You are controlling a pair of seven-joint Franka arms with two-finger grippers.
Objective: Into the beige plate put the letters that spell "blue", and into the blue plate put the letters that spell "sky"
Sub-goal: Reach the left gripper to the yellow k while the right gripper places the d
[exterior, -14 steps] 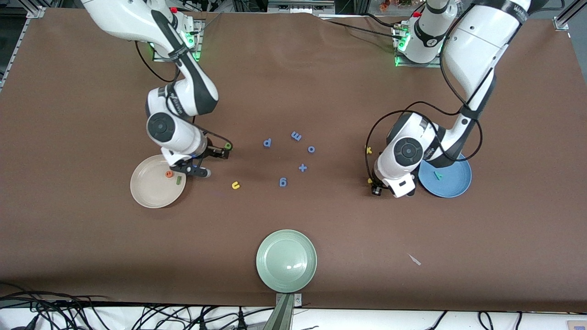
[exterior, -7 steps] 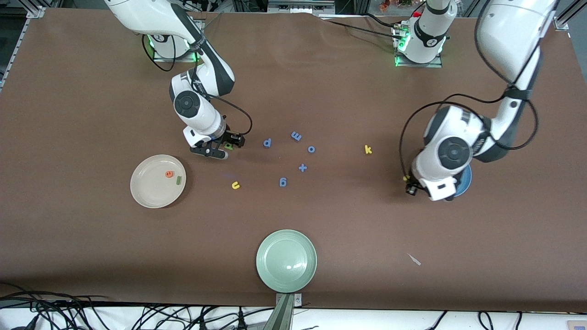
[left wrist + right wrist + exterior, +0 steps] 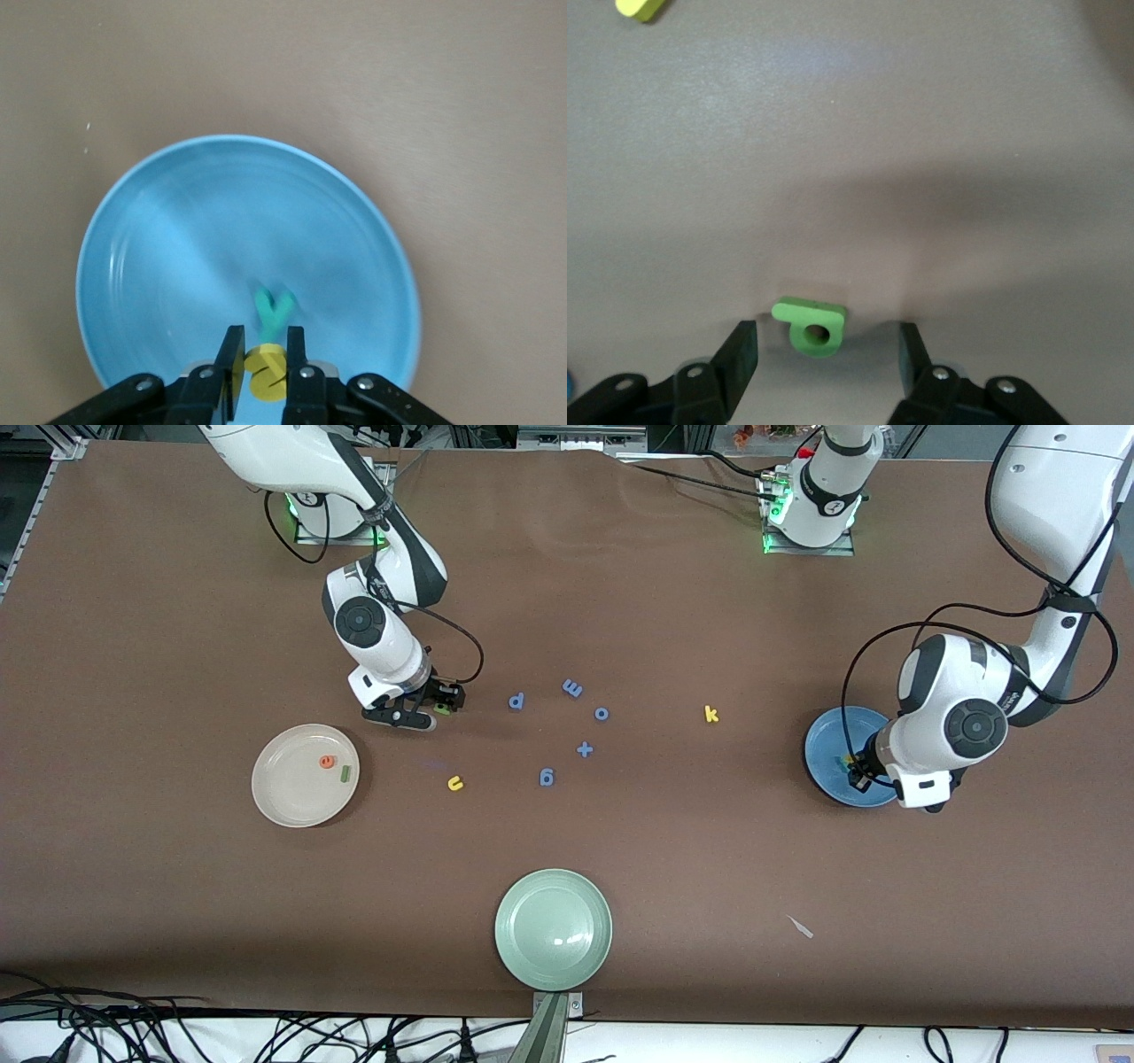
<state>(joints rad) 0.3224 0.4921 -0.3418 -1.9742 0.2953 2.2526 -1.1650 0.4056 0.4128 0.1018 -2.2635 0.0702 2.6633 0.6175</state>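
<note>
My left gripper (image 3: 264, 352) hangs over the blue plate (image 3: 168, 257), shut on the yellow s (image 3: 269, 374). The teal y (image 3: 274, 310) lies in that plate (image 3: 826, 744), just under the gripper (image 3: 855, 771). The yellow k (image 3: 710, 714) lies on the table between the plate and the blue letters. My right gripper (image 3: 828, 347) is open and low, one finger on each side of the green b (image 3: 811, 325) on the table (image 3: 439, 708). The beige plate (image 3: 283, 802) holds the orange e (image 3: 327, 762) and the dark green l (image 3: 345, 773). The yellow u (image 3: 455, 783) lies beside it.
Blue letters d (image 3: 516, 701), m (image 3: 572, 688), o (image 3: 601, 713), g (image 3: 547, 778) and a plus sign (image 3: 585, 749) lie mid-table. A pale green plate (image 3: 553, 928) sits near the front edge. A small pale scrap (image 3: 802, 927) lies toward the left arm's end.
My left gripper carried the s from the table beside the blue plate to over it. My right gripper moved from the beige plate to the green b and settled around it.
</note>
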